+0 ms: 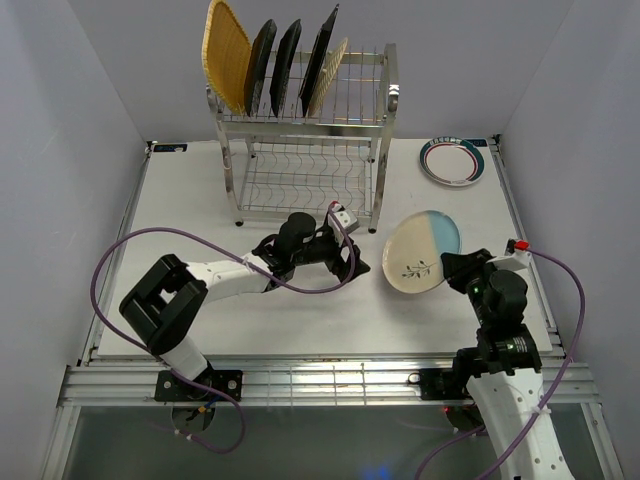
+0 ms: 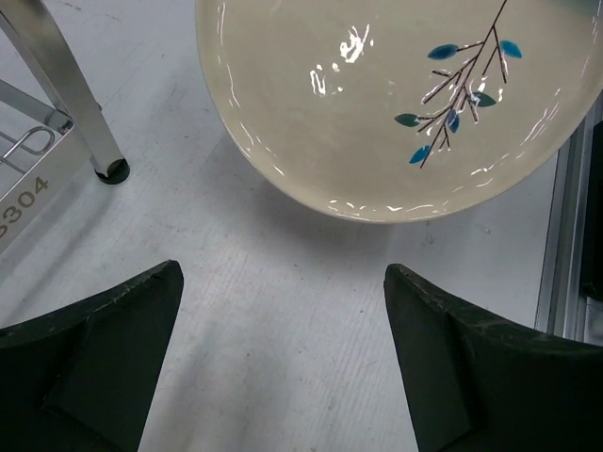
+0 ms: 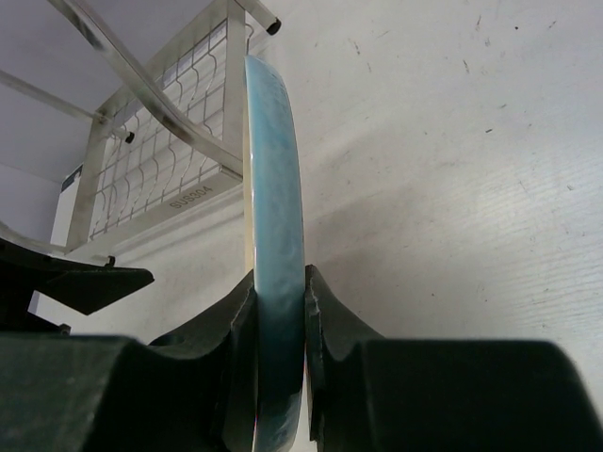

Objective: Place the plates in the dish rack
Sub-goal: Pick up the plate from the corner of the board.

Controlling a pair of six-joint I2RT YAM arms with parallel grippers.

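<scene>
the cream-blue plate (image 1: 422,252) stands on edge at centre right of the top view, its right rim clenched in the right jaws. the left jaws, spread wide and empty, sit just left of it, facing its cream face, not touching. the dish rack (image 1: 305,150) lies up-left of the plate, nearer the left arm (image 1: 225,272), which stretches low over the table (image 1: 200,200). a handover looks likely.

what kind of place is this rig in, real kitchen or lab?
Likely a lab test cell, not a kitchen: plain walls box in a white table, an aluminium rail edges its near side, and the dish rack and plates are the only housewares.
</scene>
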